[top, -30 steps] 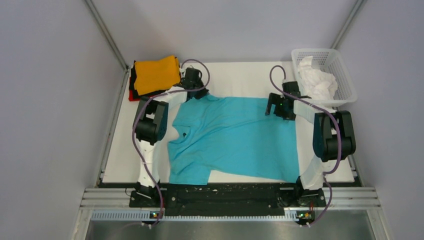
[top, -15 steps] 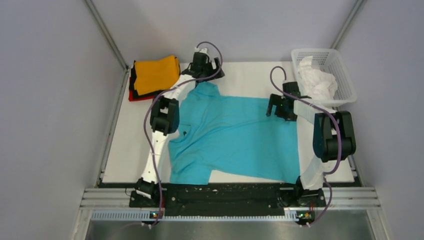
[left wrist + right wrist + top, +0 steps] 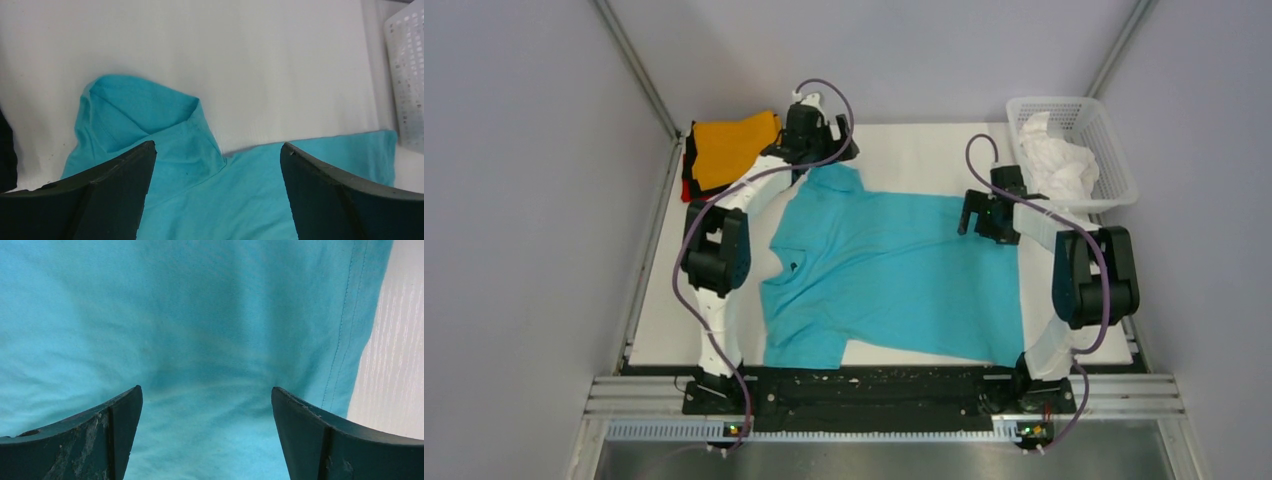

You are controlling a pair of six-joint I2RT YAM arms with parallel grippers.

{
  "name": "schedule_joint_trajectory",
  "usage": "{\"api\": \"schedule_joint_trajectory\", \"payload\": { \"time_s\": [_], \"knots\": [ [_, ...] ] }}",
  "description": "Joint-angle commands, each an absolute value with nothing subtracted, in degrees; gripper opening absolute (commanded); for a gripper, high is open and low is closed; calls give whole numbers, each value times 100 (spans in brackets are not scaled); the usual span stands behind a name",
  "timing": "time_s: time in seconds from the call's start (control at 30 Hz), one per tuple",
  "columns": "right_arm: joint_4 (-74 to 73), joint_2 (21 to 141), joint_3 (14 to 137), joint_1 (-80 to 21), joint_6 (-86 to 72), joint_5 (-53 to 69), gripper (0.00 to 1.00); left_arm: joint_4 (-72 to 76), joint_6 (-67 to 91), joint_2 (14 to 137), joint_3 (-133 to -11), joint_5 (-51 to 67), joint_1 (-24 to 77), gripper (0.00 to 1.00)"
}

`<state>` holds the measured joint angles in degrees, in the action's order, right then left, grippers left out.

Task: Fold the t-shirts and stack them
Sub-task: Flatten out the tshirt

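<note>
A teal t-shirt [image 3: 894, 270] lies spread on the white table, collar to the left, hem to the right. My left gripper [image 3: 819, 148] hovers open over its far sleeve [image 3: 145, 110], holding nothing; in the left wrist view the left gripper [image 3: 217, 150] has cloth below its wide-apart jaws. My right gripper [image 3: 974, 213] stands open just above the far hem corner; in the right wrist view the right gripper [image 3: 207, 390] shows flat teal cloth between its fingers. A folded stack with an orange t-shirt [image 3: 729, 148] on top sits at the far left. A white t-shirt [image 3: 1056, 165] lies crumpled in the basket.
The white lattice basket [image 3: 1114, 150] stands at the far right corner, and its wall shows as the basket [image 3: 407, 75] in the left wrist view. Black and red folded cloth [image 3: 688, 185] peeks out under the orange one. Bare white table [image 3: 395, 365] borders the hem.
The left gripper opened and let go of the far sleeve, then lifted away toward the back of the table. The sleeve now lies partly folded over on itself. The right arm has not moved.
</note>
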<state>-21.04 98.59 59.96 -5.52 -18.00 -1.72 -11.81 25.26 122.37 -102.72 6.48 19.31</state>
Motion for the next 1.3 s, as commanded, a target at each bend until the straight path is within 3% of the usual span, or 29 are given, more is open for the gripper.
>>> {"api": "schedule_joint_trajectory", "payload": {
  "time_s": [0.0, 0.2, 0.73, 1.27],
  "knots": [
    [-2002, 9579, 5955, -571, -1762, -139, 99, -508, 3047, 11748, -9432, 452, 1940, 99],
    [-1972, 9632, 5945, -571, -1766, -139, 99, -178, 3618, 11856, -8963, 621, 1941, 99],
    [-1992, 9696, 5970, -571, -1739, -231, 99, -304, 3915, 12372, -9086, 250, 1934, 99],
    [-2076, 9785, 6016, -567, -1722, -320, 99, -51, 4178, 13544, -10744, 238, 1892, 99]
  ]
}}
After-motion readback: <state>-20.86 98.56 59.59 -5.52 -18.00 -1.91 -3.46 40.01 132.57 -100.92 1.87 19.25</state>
